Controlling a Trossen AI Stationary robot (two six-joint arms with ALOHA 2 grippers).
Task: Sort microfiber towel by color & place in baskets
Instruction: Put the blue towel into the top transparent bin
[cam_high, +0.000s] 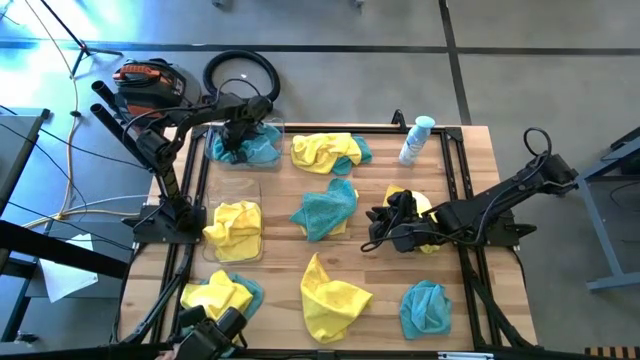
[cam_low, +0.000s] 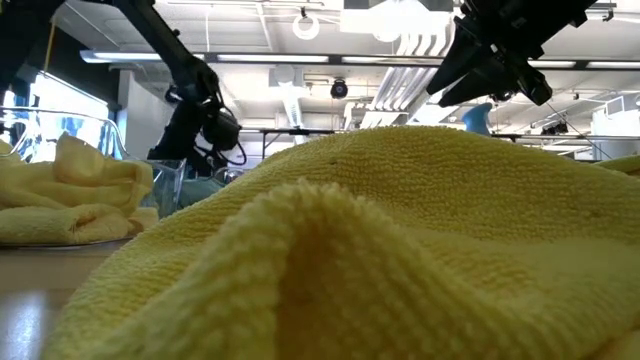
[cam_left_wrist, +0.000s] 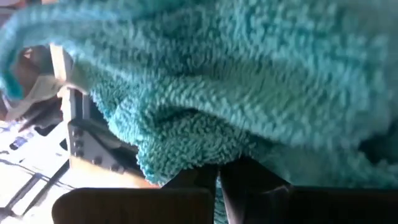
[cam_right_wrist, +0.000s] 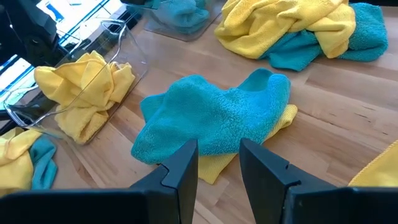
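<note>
My left gripper (cam_high: 238, 140) is at the far-left clear basket (cam_high: 215, 150), shut on a teal towel (cam_left_wrist: 236, 81) that fills the left wrist view. More teal cloth (cam_high: 264, 150) lies in that basket. A second clear basket (cam_high: 250, 190) nearer on the left holds a yellow towel (cam_high: 234, 228). My right gripper (cam_high: 383, 226) hangs open above the table's middle right, with nothing between its fingers. Just to its left, a teal towel (cam_right_wrist: 211, 124) lies on a yellow one. Another yellow towel (cam_high: 424, 205) lies under the right arm. My left gripper pinches a bunched fold of the teal towel (cam_left_wrist: 211, 158) between its two fingers (cam_left_wrist: 249, 177). The fingers slant steeply down from above. The cloth bulges out past the fingertips over the far-left basket. Whether it rests on the cloth in the basket cannot be told.
A yellow-and-teal heap (cam_high: 328, 150) lies far centre beside a white-and-blue bottle (cam_high: 415, 140). A yellow towel (cam_high: 330, 295) lies near centre, a teal one (cam_high: 425, 308) near right and a yellow-and-teal pair (cam_high: 220, 295) near left. The yellow towel (cam_low: 380, 250) blocks most of the low view.
</note>
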